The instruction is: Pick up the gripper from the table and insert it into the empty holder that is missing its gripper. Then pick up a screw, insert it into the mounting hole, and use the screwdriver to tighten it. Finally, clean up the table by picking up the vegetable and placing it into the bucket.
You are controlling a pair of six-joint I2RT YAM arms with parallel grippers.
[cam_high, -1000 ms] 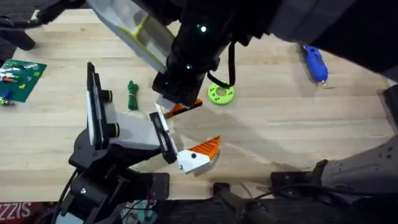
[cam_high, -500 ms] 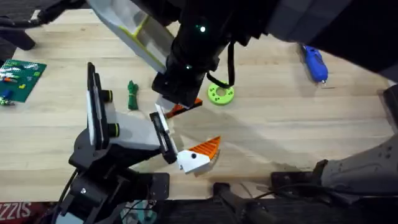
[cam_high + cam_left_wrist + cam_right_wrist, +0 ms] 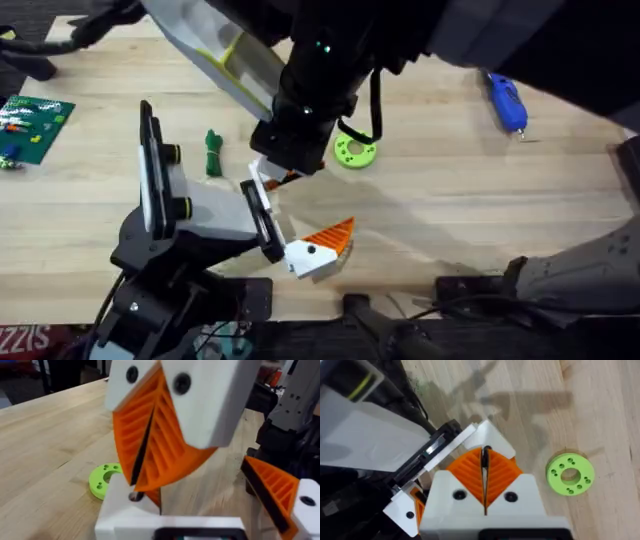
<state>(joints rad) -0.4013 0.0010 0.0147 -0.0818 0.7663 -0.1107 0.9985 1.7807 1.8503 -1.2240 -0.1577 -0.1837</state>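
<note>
My right gripper (image 3: 280, 172) points down over the end of the holder (image 3: 262, 215), shut on the gripper (image 3: 284, 178), a small orange wedge on a white base. In the right wrist view the pads (image 3: 470, 472) press together, with the white base (image 3: 495, 435) at their tips beside the holder's black plate (image 3: 442, 432). The left wrist view shows that right gripper (image 3: 134, 482) close up, above the gripper's white base (image 3: 122, 500). The blue screwdriver (image 3: 506, 100) lies far right. The green vegetable (image 3: 212, 152) lies just beyond the holder. Bucket and screws are out of view.
The twin orange finger (image 3: 328, 240) (image 3: 272, 485) sits on the holder just below the work spot. A green ring disc (image 3: 355, 151) (image 3: 569, 475) lies right of the gripper. A green circuit board (image 3: 35, 125) is at the far left. The black stand base (image 3: 150, 290) fills the lower left.
My right gripper has shifted slightly down toward the holder's plates, and less of the orange wedge now sticks out to its right.
</note>
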